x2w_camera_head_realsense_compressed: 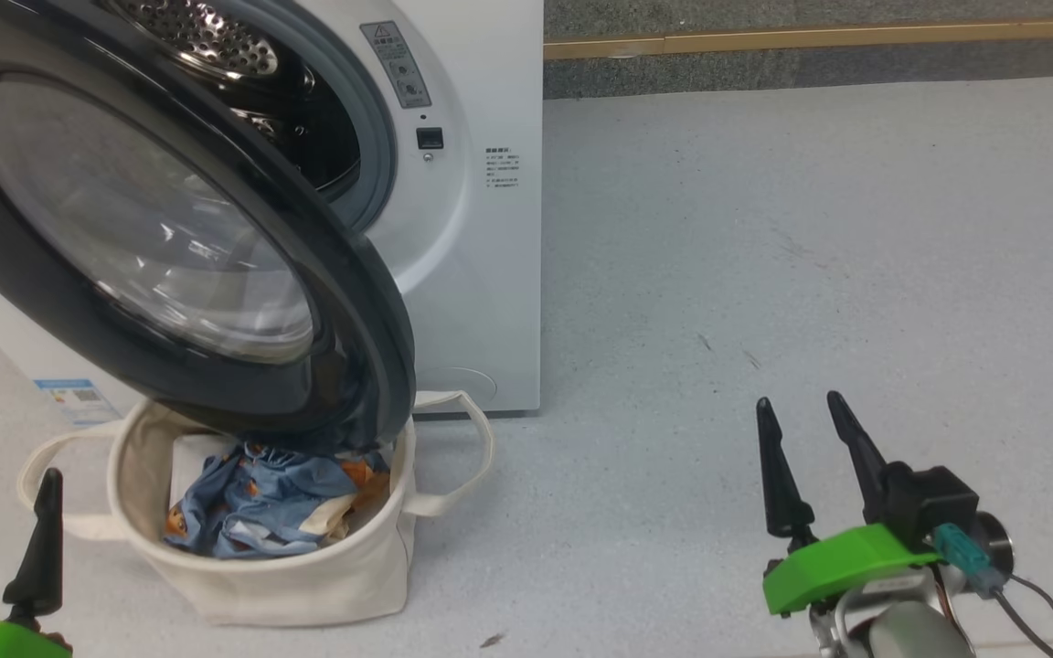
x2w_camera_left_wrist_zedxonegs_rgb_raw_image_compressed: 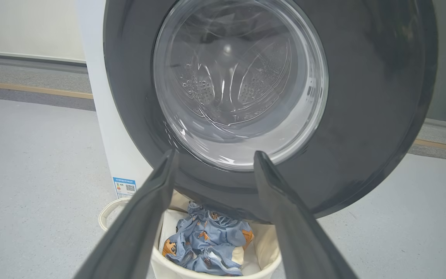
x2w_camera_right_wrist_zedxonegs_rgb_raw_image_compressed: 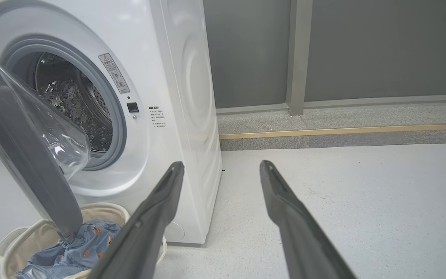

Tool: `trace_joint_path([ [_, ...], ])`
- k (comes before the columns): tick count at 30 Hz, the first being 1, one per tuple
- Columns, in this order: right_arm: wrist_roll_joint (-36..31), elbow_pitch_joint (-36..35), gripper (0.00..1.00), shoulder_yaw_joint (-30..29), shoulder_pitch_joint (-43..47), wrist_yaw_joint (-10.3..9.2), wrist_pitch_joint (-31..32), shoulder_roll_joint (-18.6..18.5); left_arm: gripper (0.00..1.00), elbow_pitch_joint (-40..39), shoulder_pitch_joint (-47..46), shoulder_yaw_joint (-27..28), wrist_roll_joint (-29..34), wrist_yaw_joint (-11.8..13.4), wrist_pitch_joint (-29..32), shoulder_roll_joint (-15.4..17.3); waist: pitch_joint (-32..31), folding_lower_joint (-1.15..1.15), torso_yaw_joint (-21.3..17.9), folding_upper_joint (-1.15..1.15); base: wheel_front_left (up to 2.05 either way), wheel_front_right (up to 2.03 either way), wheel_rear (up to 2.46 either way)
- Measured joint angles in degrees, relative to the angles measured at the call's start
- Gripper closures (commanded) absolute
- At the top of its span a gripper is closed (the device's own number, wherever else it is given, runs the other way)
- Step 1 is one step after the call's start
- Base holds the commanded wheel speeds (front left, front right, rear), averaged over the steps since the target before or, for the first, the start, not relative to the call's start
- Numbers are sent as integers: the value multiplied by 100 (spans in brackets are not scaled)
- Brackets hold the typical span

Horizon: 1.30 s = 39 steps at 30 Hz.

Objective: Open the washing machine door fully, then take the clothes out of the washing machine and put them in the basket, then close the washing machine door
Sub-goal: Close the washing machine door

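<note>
Head view, with both wrist views. The washing machine (x2w_camera_head_realsense_compressed: 481,265) stands on the floor (x2w_camera_head_realsense_compressed: 810,228) with the washing machine door (x2w_camera_head_realsense_compressed: 161,238) swung open; its lower rim hangs over the basket (x2w_camera_head_realsense_compressed: 307,585), which sits on the floor just in front of the washer. The clothes (x2w_camera_head_realsense_compressed: 261,507) lie crumpled inside the basket, under the door's rim. Whether the rim touches them cannot be told. The part of the drum (x2w_camera_head_realsense_compressed: 216,41) that shows holds no garment, so the unloading step is judged complete and the step in hand is closing the door.

The left hand (x2w_camera_head_realsense_compressed: 15,480) is near the basket's left side, its two fingers spread wide and empty. In its wrist view it looks straight at the door's outer face. The right hand (x2w_camera_head_realsense_compressed: 798,399) is well apart from the washer, over bare floor, also wide open and holding nothing.

The next move calls for a hand on the door's outer face or free edge, pushing it toward the opening until it latches. The rim must pass above the clothes and the basket's edge without dragging either.

Counts: one washer, one door, one basket with two loop handles, two hands. The clothes form one bundle; the number of garments cannot be told.
</note>
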Motion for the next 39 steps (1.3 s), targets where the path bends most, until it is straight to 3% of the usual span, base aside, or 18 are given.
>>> trace_joint_path([
  [8,48,153,3,79,29,0,0,14,0,35,-4,-170,-48,-1,0,54,9,0,11,0,0,0,0],
  [9,52,175,65,83,29,0,0,24,0,59,-5,-185,-34,-1,0,70,8,0,12,0,0,0,0],
  [10,51,207,100,79,29,0,0,25,0,88,-8,-193,-5,-1,0,82,8,0,16,0,0,0,0],
  [18,271,172,100,-37,-32,0,0,26,0,147,-118,-266,70,-1,0,9,66,0,130,0,0,0,0],
  [24,301,-80,100,64,-637,0,0,25,0,203,-376,-492,168,-1,0,-222,122,0,386,0,0,0,0],
  [31,498,-320,100,634,-1259,0,147,20,0,341,-717,-924,410,-1,0,-414,125,0,861,0,0,0,0],
  [39,813,-312,100,1926,-2309,0,311,-8,0,413,-1193,-1285,501,-1,0,-668,246,0,1481,0,0,0,0],
])
